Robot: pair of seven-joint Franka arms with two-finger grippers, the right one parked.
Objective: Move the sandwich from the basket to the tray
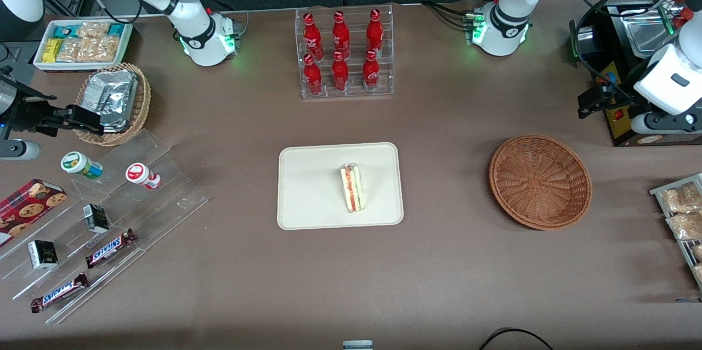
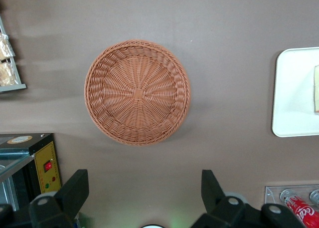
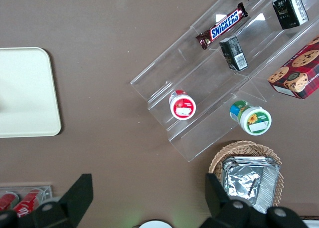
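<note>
Your sandwich (image 1: 352,187) lies on the tray (image 1: 307,196), near its middle, bare tray surface all around it. It is a pale wedge with a red stripe on its cut edge. The basket (image 2: 137,92) sits apart on brown table. Your gripper (image 2: 142,190) hangs above the table beside the basket, fingers (image 2: 75,190) spread wide, holding nothing. 2 bars read SNICKERS (image 1: 109,249).

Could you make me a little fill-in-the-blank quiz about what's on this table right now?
1. The sandwich lies on the ____.
2. The brown basket holds ____.
3. The clear rack farther from the camera than the tray holds ____ red bottles.
4. The gripper, above the table near the basket, has its fingers ____.

Missing words: tray; nothing; six; open
</note>
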